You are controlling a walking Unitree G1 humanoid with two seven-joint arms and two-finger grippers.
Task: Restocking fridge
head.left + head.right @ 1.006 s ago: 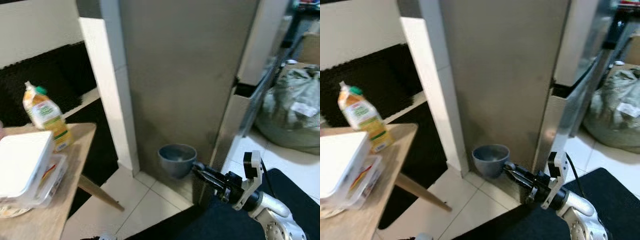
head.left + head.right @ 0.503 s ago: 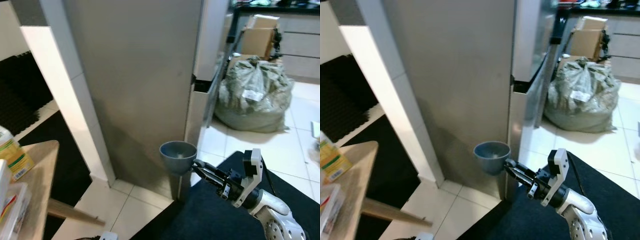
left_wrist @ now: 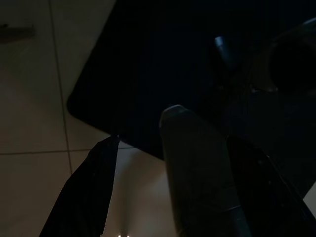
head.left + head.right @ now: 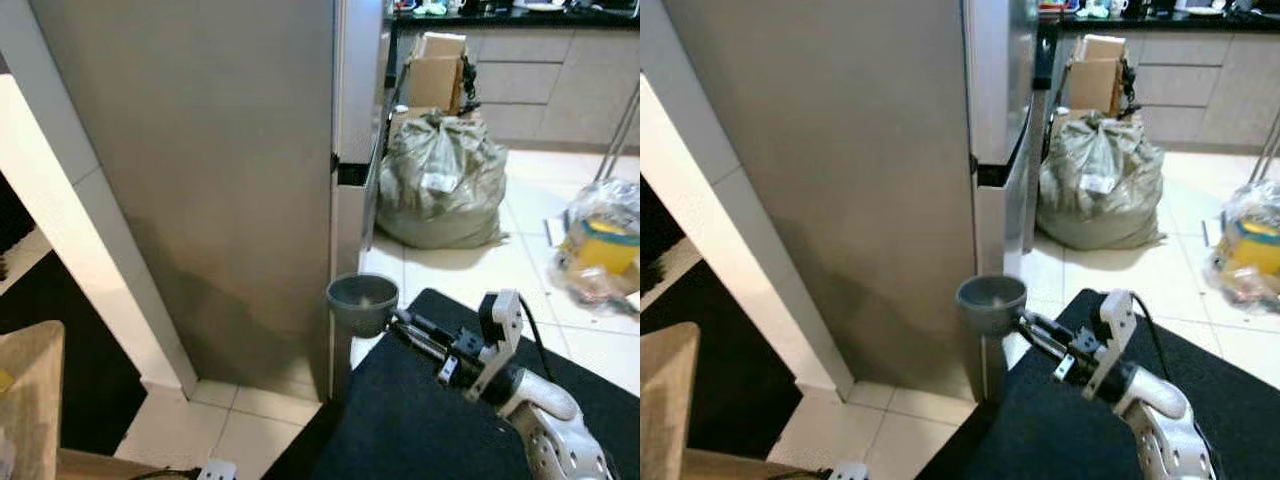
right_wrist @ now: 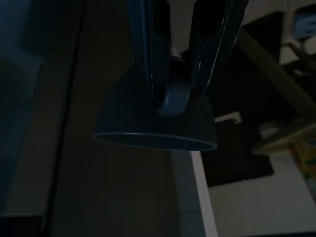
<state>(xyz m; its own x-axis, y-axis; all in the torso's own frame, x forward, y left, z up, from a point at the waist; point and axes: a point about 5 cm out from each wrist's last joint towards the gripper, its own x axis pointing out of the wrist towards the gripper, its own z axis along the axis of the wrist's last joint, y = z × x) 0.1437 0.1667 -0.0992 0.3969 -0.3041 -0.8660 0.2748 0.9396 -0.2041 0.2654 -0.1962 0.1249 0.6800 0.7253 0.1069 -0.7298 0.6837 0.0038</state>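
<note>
My right gripper (image 4: 400,322) is shut on the handle of a grey-blue cup (image 4: 362,303), which it holds upright at about knee height before the corner of the steel fridge (image 4: 230,180). The fridge's doors are closed, its front edge (image 4: 352,100) facing right. In the right wrist view the two black fingers (image 5: 148,54) pinch the cup's handle (image 5: 174,98), with the cup's rim (image 5: 153,140) beyond them. The left wrist view is very dark and looks down on the mat's edge (image 3: 94,113) and floor tiles.
A dark mat (image 4: 420,420) lies on the white tiles under my right arm. A full grey sack (image 4: 440,185) and a cardboard box (image 4: 438,75) stand by the fridge front. A plastic bag with something yellow (image 4: 600,250) lies at right. A wooden table corner (image 4: 25,370) shows at left.
The camera has swung to the right: the table with the juice bottle and boxes slid out at the left, and the kitchen floor came in. The cup stays in my right gripper.
</note>
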